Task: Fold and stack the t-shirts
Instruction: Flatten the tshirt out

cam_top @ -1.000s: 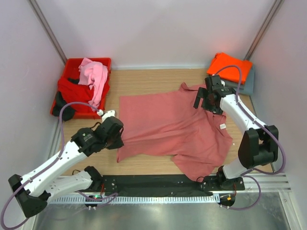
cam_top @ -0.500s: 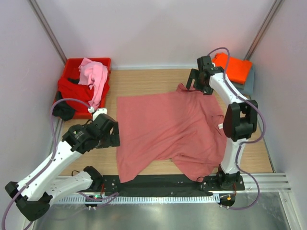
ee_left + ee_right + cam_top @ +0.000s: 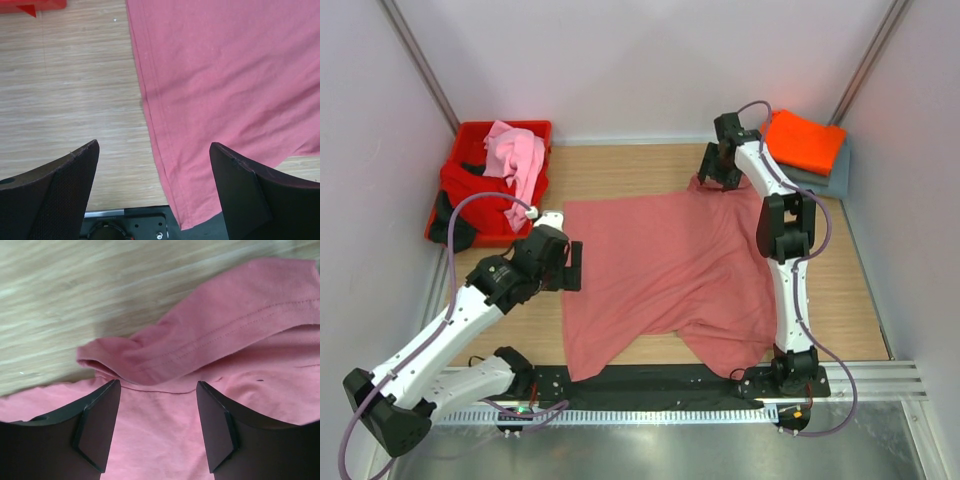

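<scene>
A dusty salmon-pink t-shirt (image 3: 660, 265) lies spread flat on the wooden table. My left gripper (image 3: 572, 268) hovers open at the shirt's left side. In the left wrist view the shirt's side edge (image 3: 165, 150) runs between the wide-apart fingers (image 3: 155, 187), untouched. My right gripper (image 3: 713, 172) is over the far sleeve, partly open. In the right wrist view the fingers (image 3: 157, 425) straddle the cloth just below the bunched, folded-over sleeve (image 3: 200, 340). An orange t-shirt (image 3: 805, 138) lies folded on a grey-blue one (image 3: 836, 180) at the far right.
The red crate (image 3: 470, 132) at the far left holds a light pink shirt (image 3: 515, 155), a red one (image 3: 470, 190) and a dark one (image 3: 455, 232). The shirt's near hem hangs over the black base rail (image 3: 620, 385). Walls close in on both sides.
My left gripper has let go of the shirt's left edge, opened and shifted towards the far side. The right arm swung from the shirt's right side to the far sleeve. The shirt now lies flatter.
</scene>
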